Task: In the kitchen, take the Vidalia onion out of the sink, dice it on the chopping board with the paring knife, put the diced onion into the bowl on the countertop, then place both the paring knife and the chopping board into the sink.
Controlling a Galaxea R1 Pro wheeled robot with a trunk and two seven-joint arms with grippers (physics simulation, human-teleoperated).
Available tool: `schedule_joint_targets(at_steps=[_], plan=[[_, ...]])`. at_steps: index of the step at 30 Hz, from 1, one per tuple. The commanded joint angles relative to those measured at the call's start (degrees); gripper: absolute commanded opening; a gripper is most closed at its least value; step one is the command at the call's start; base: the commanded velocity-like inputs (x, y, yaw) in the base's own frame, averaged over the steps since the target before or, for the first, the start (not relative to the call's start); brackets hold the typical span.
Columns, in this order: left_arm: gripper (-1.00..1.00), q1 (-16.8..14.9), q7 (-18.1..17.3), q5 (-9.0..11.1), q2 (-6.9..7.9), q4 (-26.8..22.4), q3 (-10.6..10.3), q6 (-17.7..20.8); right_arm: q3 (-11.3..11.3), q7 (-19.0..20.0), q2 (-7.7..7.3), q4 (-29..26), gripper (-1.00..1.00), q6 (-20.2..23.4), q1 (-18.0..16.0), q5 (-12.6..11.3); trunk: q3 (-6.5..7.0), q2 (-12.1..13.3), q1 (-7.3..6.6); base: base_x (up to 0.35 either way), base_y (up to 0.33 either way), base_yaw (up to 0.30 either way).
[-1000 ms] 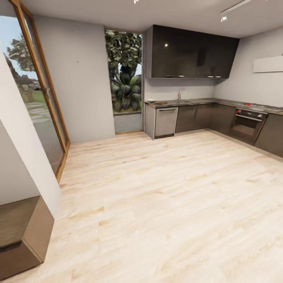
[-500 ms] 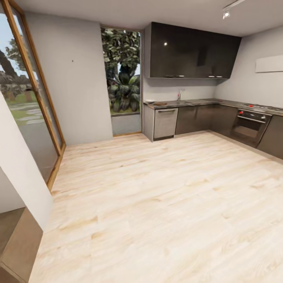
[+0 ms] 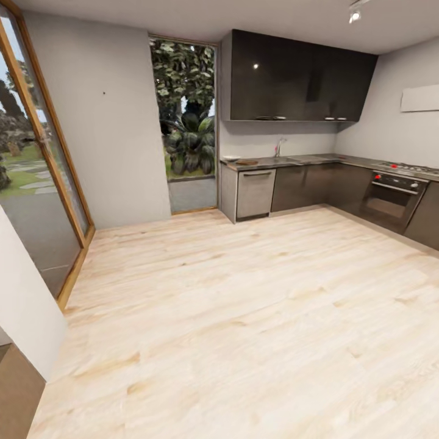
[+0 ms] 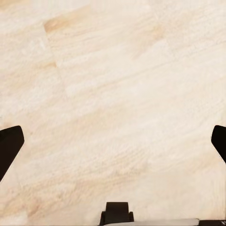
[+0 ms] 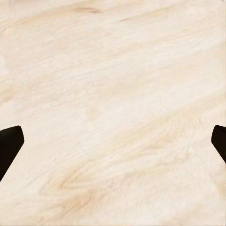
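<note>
Far across the pale wood floor [image 3: 244, 317], in the upper right of the head view, the countertop [image 3: 341, 161] carries the sink [image 3: 303, 159] and its faucet [image 3: 278, 146], with the chopping board [image 3: 247, 162] at its left end. The left gripper [image 4: 113, 141] and right gripper [image 5: 113, 141] hang over bare floor, fingers spread wide, holding nothing.

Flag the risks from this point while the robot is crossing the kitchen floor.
The countertop is still far across bare wood floor, so board and sink details cannot be judged yet. The white wall corner sits close at the near left and could clip the base. Both pincers, left and right, are open and point floorward.
</note>
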Motion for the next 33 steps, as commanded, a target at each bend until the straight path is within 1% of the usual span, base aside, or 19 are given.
schedule_joint_targets(at_steps=[1, 4, 9, 33], plan=[[1.0, -0.03, -0.01, 0.03, 0.17, 0.0, 0.12, -0.18, 0.05, -0.19, 0.01, 0.06, 1.0, -0.18, -0.03, 0.05, -0.05, -0.02, 0.03, 0.324, -0.126, 0.0], [1.0, -0.03, 0.0, 0.13, 0.54, -0.08, 0.96, -0.18, 0.18, -0.19, 0.01, 0.11, 1.0, -0.19, -0.03, 0.05, -0.05, -0.02, 0.03, 0.324, -0.131, 0.0], [1.0, -0.03, 0.0, 0.16, 0.62, -0.09, 1.5, -0.18, 0.18, -0.19, 0.01, 0.17, 1.0, -0.19, -0.03, 0.05, -0.05, -0.02, 0.03, 0.324, -0.137, 0.0], [1.0, -0.03, 0.0, 0.17, 0.54, -0.05, 1.55, -0.18, 0.06, -0.53, 0.05, 0.18, 1.0, -0.18, -0.03, 0.05, -0.05, -0.02, 0.03, 0.324, -0.114, 0.0]])
